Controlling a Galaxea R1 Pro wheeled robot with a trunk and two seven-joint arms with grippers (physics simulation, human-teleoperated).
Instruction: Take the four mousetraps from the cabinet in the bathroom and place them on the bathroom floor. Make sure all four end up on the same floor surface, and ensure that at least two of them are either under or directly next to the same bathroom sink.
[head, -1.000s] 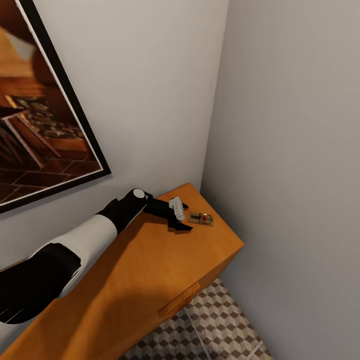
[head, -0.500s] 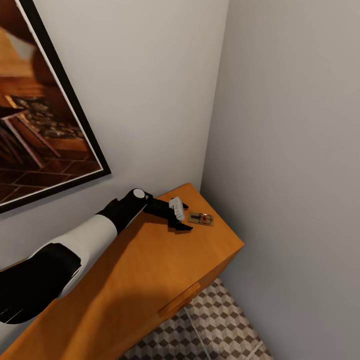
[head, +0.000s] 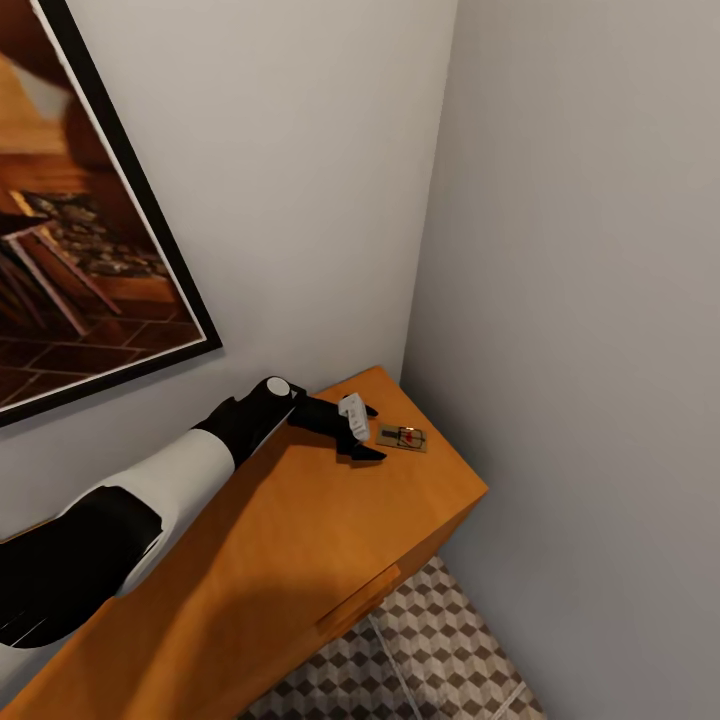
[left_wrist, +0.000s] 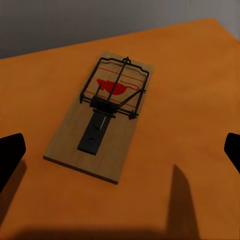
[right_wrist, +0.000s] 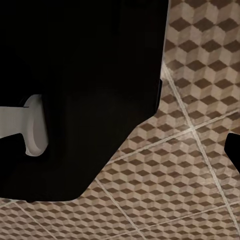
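A framed picture (head: 80, 210) hangs on the white wall at the left. Below it, the left arm reaches across the top of the orange cabinet (head: 270, 560). The left gripper (head: 372, 432) is spread wide open just beside one mousetrap (head: 402, 438), which lies flat near the cabinet top's far right corner. Cube-patterned bathroom floor (head: 440, 650) shows at lower right. The right gripper is open.

home interior | framed picture (head: 85, 230) on wall | orange-wood cabinet (head: 300, 560) | cube-patterned floor tiles (head: 420, 660)
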